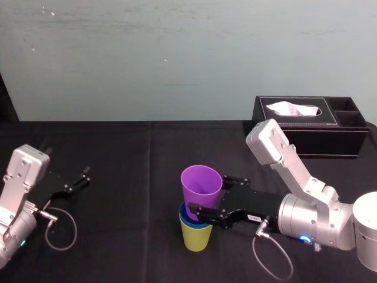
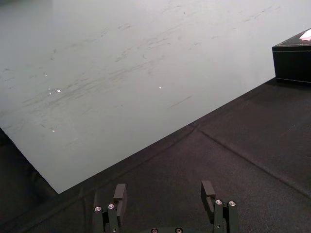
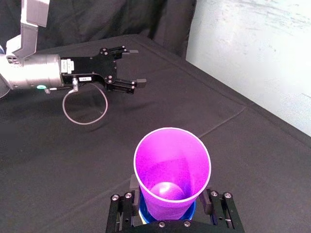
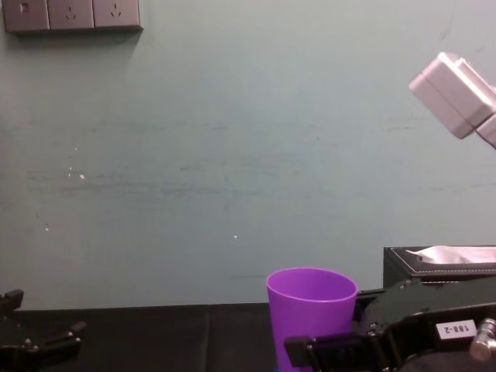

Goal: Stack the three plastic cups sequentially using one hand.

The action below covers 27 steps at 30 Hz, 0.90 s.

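Three cups nested near the table's front centre, right gripper on the topmost.

The yellow-green cup [image 1: 196,237] stood upright on the black table [image 1: 118,236] with the blue cup [image 1: 187,219] seated inside it, only the blue rim showing. The purple cup [image 1: 201,184] sat in the blue one, tilted and not fully down; it was open-mouthed with nothing inside. The right gripper [image 1: 208,193] reached in from the right, its fingers clamped against either side of the purple cup's lower wall, just above the blue rim. The left gripper [image 1: 79,180] lay low at the table's left, well apart from the cups, fingers spread and holding nothing. A black tissue box [image 1: 306,127] stood at the far right.
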{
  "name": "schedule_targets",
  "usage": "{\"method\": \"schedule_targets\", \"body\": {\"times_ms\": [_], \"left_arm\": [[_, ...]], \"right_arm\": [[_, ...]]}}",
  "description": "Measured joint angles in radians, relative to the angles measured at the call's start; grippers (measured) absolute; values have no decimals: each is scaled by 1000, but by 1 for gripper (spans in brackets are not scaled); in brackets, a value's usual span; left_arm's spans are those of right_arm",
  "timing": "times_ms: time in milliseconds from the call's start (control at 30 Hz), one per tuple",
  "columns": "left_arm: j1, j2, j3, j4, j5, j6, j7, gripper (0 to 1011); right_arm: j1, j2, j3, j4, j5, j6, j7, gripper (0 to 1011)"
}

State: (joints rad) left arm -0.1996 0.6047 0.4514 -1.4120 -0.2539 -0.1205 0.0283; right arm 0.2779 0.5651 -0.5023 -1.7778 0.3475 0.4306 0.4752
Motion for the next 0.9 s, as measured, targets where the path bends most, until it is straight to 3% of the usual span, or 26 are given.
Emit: {"method": "schedule_targets", "body": {"times_ms": [900], "left_arm": [[0, 0, 0, 0, 0, 0, 0, 1000]], "right_arm": [[19, -8, -32, 39, 8, -9, -1, 716]]}}
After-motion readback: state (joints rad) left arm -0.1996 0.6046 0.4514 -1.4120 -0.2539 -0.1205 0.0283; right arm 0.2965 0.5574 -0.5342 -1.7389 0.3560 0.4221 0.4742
